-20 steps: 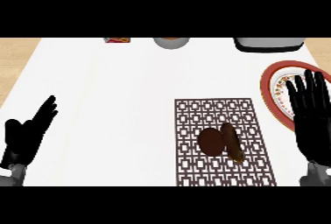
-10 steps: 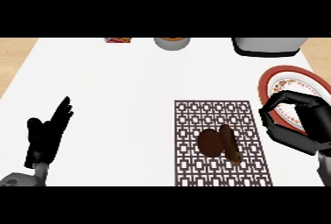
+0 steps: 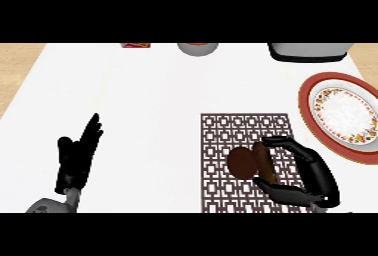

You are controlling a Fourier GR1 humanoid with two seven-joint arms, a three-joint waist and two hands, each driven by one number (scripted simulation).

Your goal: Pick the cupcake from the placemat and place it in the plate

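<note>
Since the earlier frame, the right hand (image 3: 308,172) has come off the plate's edge and down onto the placemat, and the left hand (image 3: 77,159) has shifted slightly toward the view's centre. Nearest, the left hand rests over the white tabletop (image 3: 148,100) at the view's left, its fingers straight and together. The right hand's fingers (image 3: 284,143) and thumb curl round the cupcake (image 3: 244,163), one above it and one below. The brown cupcake lies on its side on the brown lattice placemat (image 3: 229,130), in the mat's nearer half. Just beyond and to the right of the mat sits the plate (image 3: 307,98), apart from the hand, showing a red rim, a floral band and a white centre. At the far edge stand a grey bowl (image 3: 198,50) with something brownish inside, a larger grey vessel (image 3: 306,53) whose contents are hidden, and a small red item (image 3: 135,45).
</note>
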